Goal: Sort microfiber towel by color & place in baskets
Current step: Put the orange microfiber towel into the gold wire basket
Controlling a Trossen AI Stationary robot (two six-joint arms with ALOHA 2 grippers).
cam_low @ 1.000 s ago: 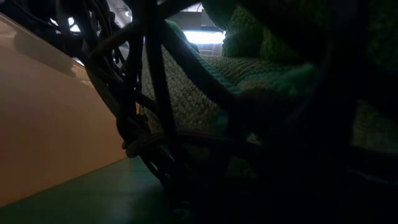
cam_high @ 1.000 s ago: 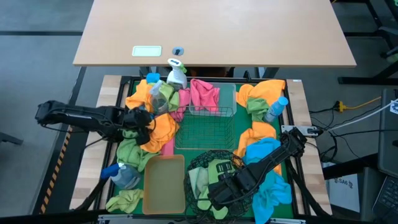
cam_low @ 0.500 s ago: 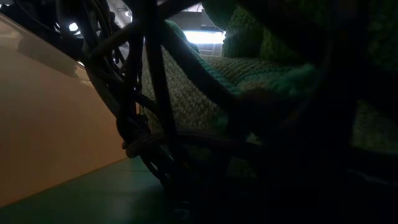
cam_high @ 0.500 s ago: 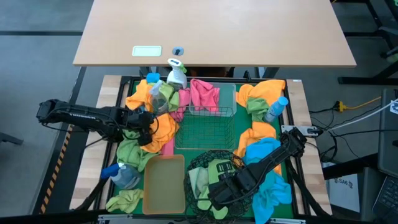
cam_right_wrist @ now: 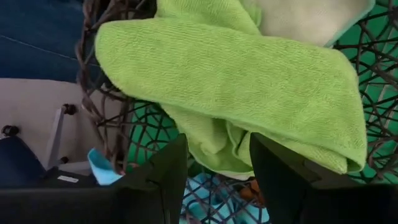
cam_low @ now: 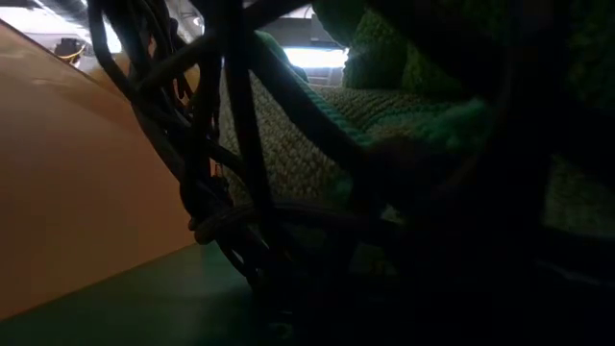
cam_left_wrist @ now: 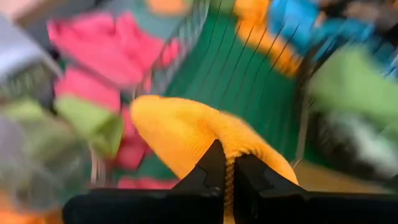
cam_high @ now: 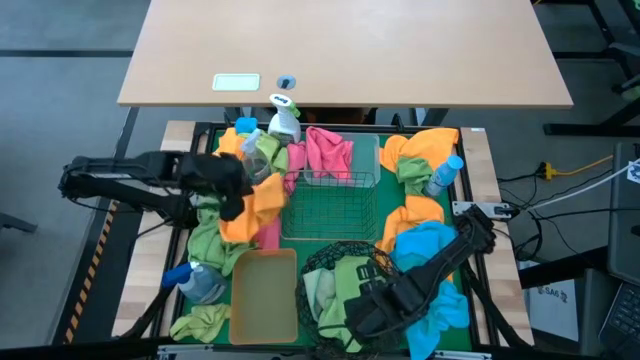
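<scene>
Orange microfiber towel [cam_left_wrist: 186, 134], soft and looped in pile, is pinched in a bunched fold by the left gripper [cam_left_wrist: 226, 167], near the bench's left edge beside the clear wire basket [cam_high: 330, 195]. Step in hand, judged: the lift after the grasp. Next move calls for carrying it to its colour's basket and releasing. Right gripper [cam_right_wrist: 217, 163], fingers spread and holding nothing, hovers over the round black mesh basket [cam_right_wrist: 102, 99], with green towels [cam_right_wrist: 249, 87] inside, at the front edge.
</scene>
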